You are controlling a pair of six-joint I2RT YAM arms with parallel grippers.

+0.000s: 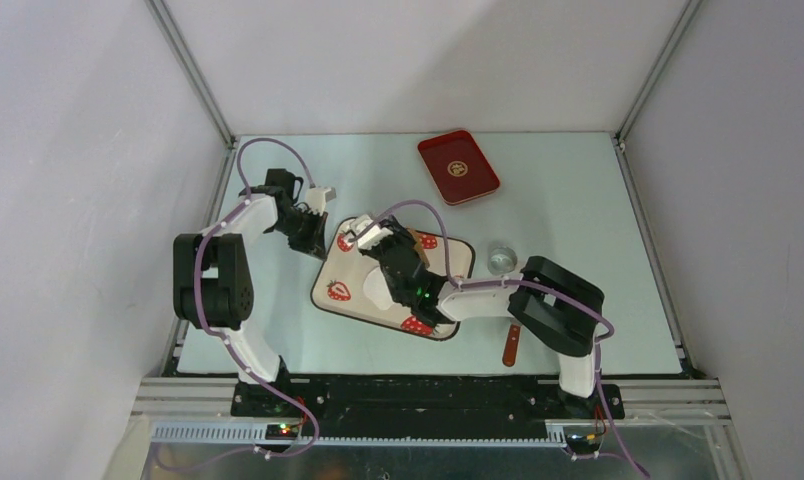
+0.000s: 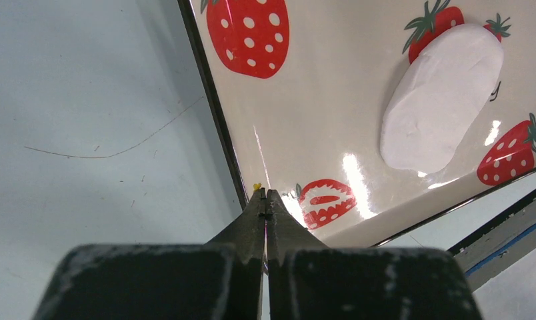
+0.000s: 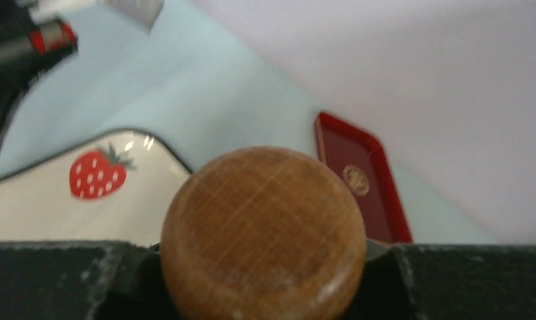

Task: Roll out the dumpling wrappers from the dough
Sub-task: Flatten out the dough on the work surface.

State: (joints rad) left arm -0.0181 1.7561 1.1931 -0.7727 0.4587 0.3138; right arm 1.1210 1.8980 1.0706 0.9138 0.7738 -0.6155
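A flattened oval white dumpling wrapper (image 2: 439, 107) lies on the strawberry-print tray (image 2: 319, 100). In the top view the wrapper (image 1: 378, 290) shows partly beside my right arm on the tray (image 1: 358, 268). My left gripper (image 2: 265, 193) is shut, its tips at the tray's left rim; in the top view it (image 1: 314, 236) sits just left of the tray. My right gripper (image 3: 262, 267) is shut on a wooden rolling pin (image 3: 262, 233) and holds it over the tray (image 3: 45, 207). In the top view the right gripper (image 1: 403, 262) hides most of the pin. No separate dough lump is in view.
A red tray (image 1: 458, 166) lies at the back, also in the right wrist view (image 3: 369, 180). A small silvery cup (image 1: 501, 259) stands right of the strawberry tray. A red-handled tool (image 1: 512, 345) lies near the front edge. Walls enclose the table on three sides.
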